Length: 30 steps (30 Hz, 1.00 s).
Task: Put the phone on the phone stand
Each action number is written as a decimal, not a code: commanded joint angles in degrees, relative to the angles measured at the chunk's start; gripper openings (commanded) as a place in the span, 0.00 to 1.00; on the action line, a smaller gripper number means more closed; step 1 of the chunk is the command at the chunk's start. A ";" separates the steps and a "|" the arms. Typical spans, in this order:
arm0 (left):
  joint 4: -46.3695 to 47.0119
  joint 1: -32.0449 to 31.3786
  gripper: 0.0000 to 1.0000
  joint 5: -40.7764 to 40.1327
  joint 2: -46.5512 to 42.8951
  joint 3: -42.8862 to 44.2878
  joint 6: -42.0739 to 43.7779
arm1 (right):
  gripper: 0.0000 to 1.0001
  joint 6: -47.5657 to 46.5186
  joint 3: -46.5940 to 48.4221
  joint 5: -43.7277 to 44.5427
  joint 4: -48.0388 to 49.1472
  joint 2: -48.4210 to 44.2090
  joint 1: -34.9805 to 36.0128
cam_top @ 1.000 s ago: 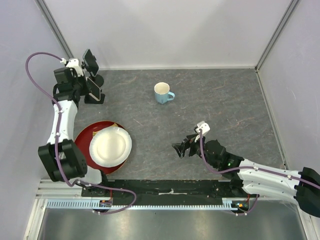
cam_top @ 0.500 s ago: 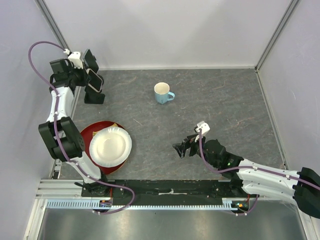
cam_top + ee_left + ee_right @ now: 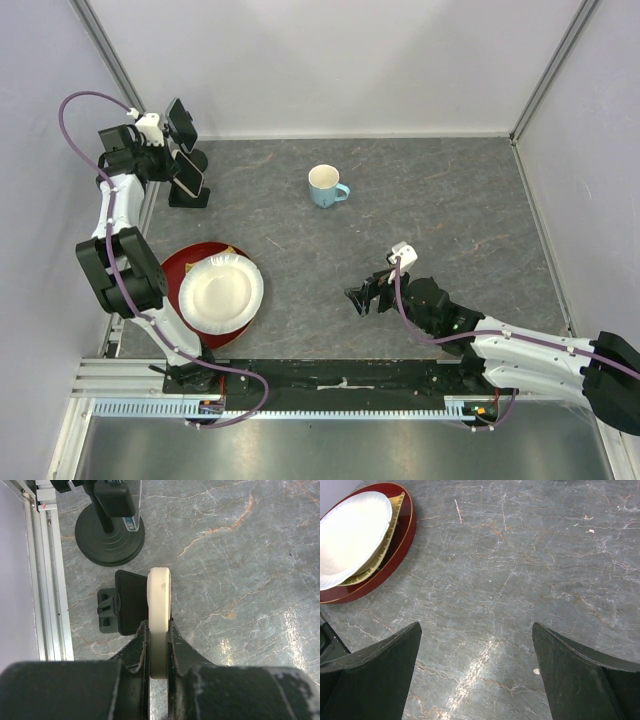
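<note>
Mia: While the left gripper (image 3: 159, 632) pinches the phone (image 3: 159, 592) tight between its two fingers, where is the phone?

Ben: It is up at the far left corner of the table (image 3: 430, 200). It stands on its thin edge, right over the little black phone stand (image 3: 111, 612). From above, its low end meets the top of the stand. I cannot tell if it sits on the stand or just hangs above it.

Mia: Was it there before?

Ben: Not quite. Half a second ago it was held a bit farther back, nearer the round black holder (image 3: 110, 540). Now it has come back toward the stand, close to where it was a second ago. The arm's elbow is farther back than it was then.

Mia: And the right gripper (image 3: 476, 626)?

Ben: Its fingers are spread wide apart with nothing between them, low over the table. It has hardly moved.

Mia: What else is there?

Ben: A white plate (image 3: 350, 530) lies in a red tray (image 3: 409, 522) at the near left. A cup (image 3: 324, 186) stands in the middle, well apart from the phone. None of them have moved.
</note>
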 commanded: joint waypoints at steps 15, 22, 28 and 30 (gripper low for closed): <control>2.60 0.12 0.34 -6.00 2.91 2.58 -0.85 | 0.98 0.68 0.66 -1.10 2.59 -0.44 -0.44; 2.87 0.03 0.45 -8.20 4.14 3.72 -2.61 | 0.98 0.59 0.93 -1.37 2.68 0.35 -0.53; 3.74 0.03 0.54 -8.82 3.70 4.43 -4.63 | 0.98 0.50 1.01 -1.54 2.76 0.35 -0.70; 4.27 0.12 0.63 -9.34 3.26 4.25 -5.68 | 0.98 0.50 1.02 -1.55 2.76 0.44 -0.62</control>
